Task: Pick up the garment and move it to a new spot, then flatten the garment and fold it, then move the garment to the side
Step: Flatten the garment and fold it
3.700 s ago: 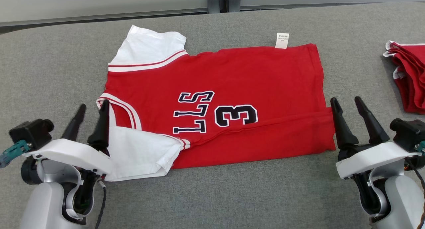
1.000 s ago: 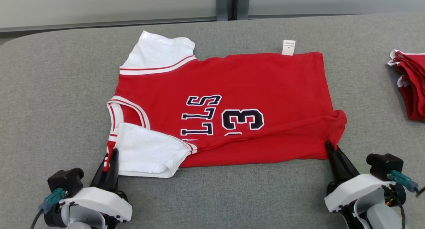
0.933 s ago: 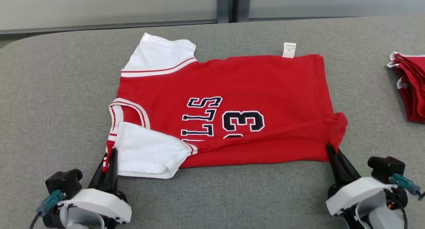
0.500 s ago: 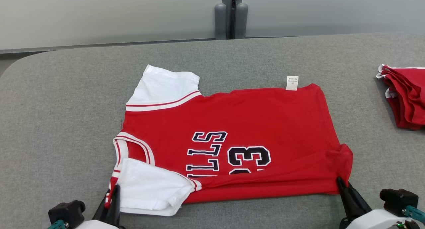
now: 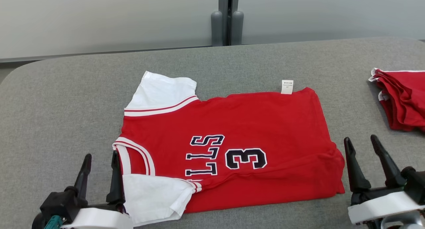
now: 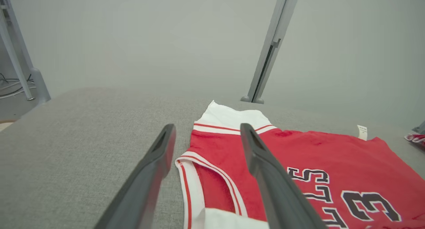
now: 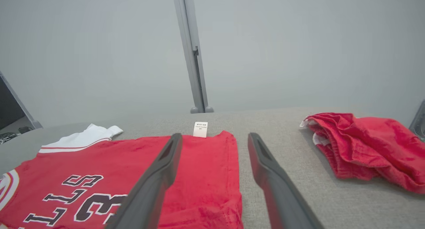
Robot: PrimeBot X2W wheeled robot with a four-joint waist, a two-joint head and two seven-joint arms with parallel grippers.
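The garment [image 5: 252, 122] is a red jersey with white sleeves and a dark "3". It lies flat on the grey table [image 5: 66, 99], collar to the left, with its near long edge folded up over the body. My left gripper [image 5: 101, 157] stands open beside the collar, fingers apart with nothing between them. In the left wrist view the garment [image 6: 315, 156] lies just right of the open left gripper [image 6: 206, 134]. At the hem corner my right gripper [image 5: 361, 143] is open too and apart from the cloth. The garment [image 7: 116, 162] shows again in the right wrist view, left of the right gripper [image 7: 214, 137].
A bundle of red cloth [image 5: 401, 99] lies at the table's right edge, also in the right wrist view as red cloth [image 7: 365, 142]. A grey post [image 5: 226, 20] and pale wall stand behind the table. Bare felt lies left of the garment and between it and the bundle.
Both grippers have let go of the garment's near corners and opened. The near edge now lies flat. The camera has tilted, shifting the whole picture.
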